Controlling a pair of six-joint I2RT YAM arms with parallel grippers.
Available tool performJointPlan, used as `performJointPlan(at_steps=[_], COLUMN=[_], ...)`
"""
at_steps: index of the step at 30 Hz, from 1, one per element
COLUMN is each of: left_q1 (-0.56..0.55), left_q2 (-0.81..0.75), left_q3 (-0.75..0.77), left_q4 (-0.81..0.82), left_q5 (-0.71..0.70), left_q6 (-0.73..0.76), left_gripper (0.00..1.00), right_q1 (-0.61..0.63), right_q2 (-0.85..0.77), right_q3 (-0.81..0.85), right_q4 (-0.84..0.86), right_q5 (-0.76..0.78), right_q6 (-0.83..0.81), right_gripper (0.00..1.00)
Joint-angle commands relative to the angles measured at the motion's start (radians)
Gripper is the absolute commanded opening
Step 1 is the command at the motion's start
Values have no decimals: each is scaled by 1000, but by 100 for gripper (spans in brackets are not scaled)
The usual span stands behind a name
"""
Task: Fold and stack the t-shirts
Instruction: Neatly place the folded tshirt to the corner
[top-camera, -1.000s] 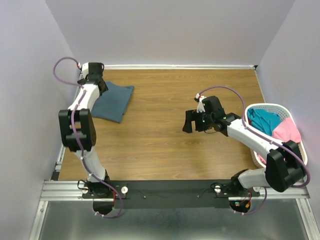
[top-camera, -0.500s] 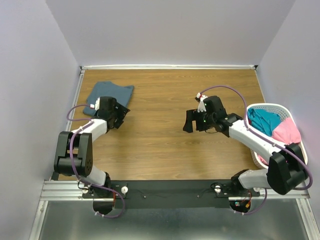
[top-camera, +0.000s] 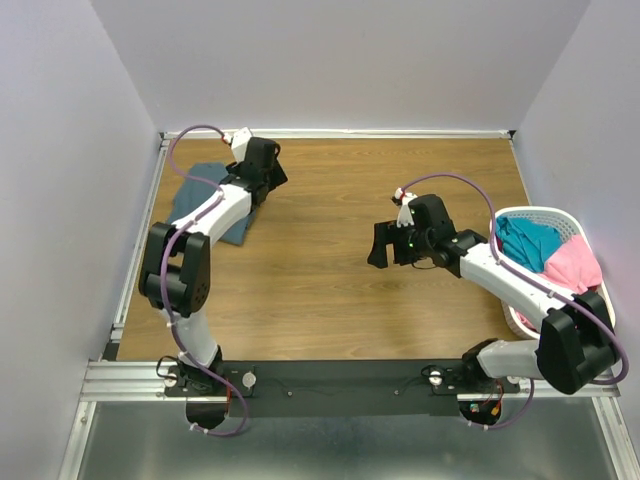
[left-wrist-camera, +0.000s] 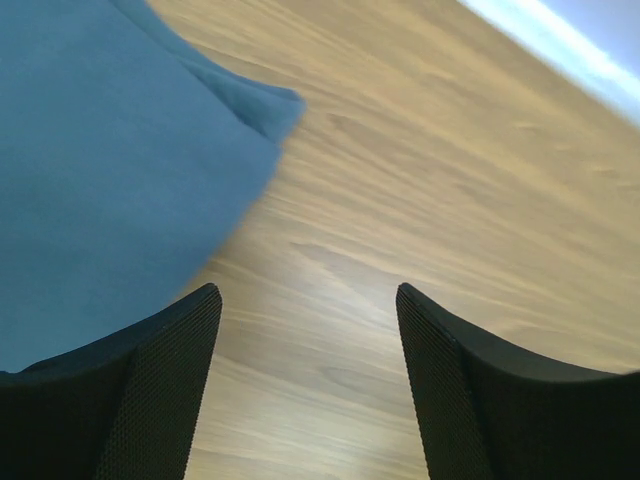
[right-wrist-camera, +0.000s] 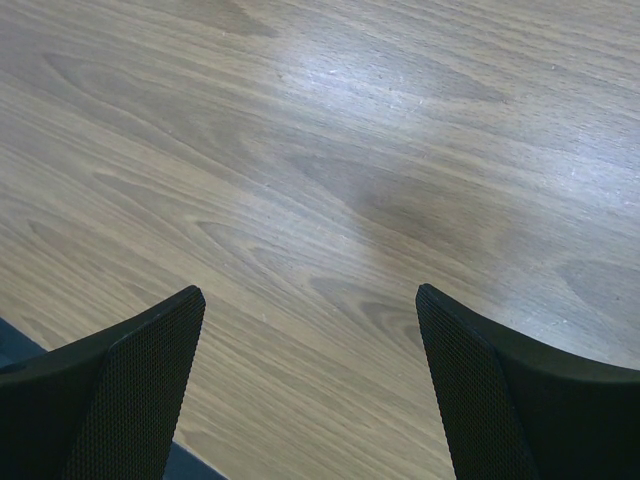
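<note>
My right gripper (right-wrist-camera: 310, 300) hangs wide open over the wooden table (right-wrist-camera: 350, 150), holding nothing. Well to its right, the teal t-shirt (top-camera: 525, 240) and pink t-shirt (top-camera: 575, 262) lie in the white basket (top-camera: 540, 212). Farther off, my left gripper (left-wrist-camera: 305, 300) hovers open and empty, with the blue-grey t-shirt (left-wrist-camera: 100, 180) just to its left.

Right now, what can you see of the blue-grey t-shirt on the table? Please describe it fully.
The blue-grey t-shirt is plain soft cloth, folded into a flat, roughly rectangular bundle with a smooth top. It lies on the wooden table at the far left, close to the wall. The left arm crosses above it and hides its middle in the top view. The left gripper, open and empty, hangs by its far right corner, where a doubled edge shows.
</note>
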Motion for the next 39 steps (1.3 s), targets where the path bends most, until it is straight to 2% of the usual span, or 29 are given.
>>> performJointPlan(at_steps=[1,5,14,17,20,21,23,24,28,30,31,39], left_q1=[-25,-53,-100,-99,-96,-87,-73,-64,-1,21,33,119], left_q2=[98,177,313,364,404,422,437,447,479,490,499,600], left_q3=[72,106,148,174,189,195,211,217,272,295,306,507], left_q4=[-233,-266,-255,-269,-267,-267,-263,-255,-234,-214,-201,-189], left_q5=[-294,-342,-429,-484,-527,-535,-549,-552,-573,-576,-592,-576], left_q6=[267,432,537,548,561,566,583,589,646,696,715,755], left_gripper=[77,76,77,73,64,56,49,47,30,28,23,21], right_q1=[1,-1,-1,-1,-1,-1,-1,-1,-1,1,-1,-1], right_q2=[-18,-15,-12,-11,-11,-9,-7,-7,-11,-9,-6,20], right_q3=[-16,-15,-19,-21,-21,-19,-18,-16,-15,-12,-10,37], right_q4=[-10,-10,-12,-12,-12,-12,-12,-12,-15,-18,-18,-38], right_q5=[11,11,9,9,9,9,11,11,9,8,6,-11], right_q6=[-12,-12,-7,-7,-6,-6,-9,-9,-6,-1,2,14], right_gripper=[94,94,94,94,94,93,93,94,93,94,93,93])
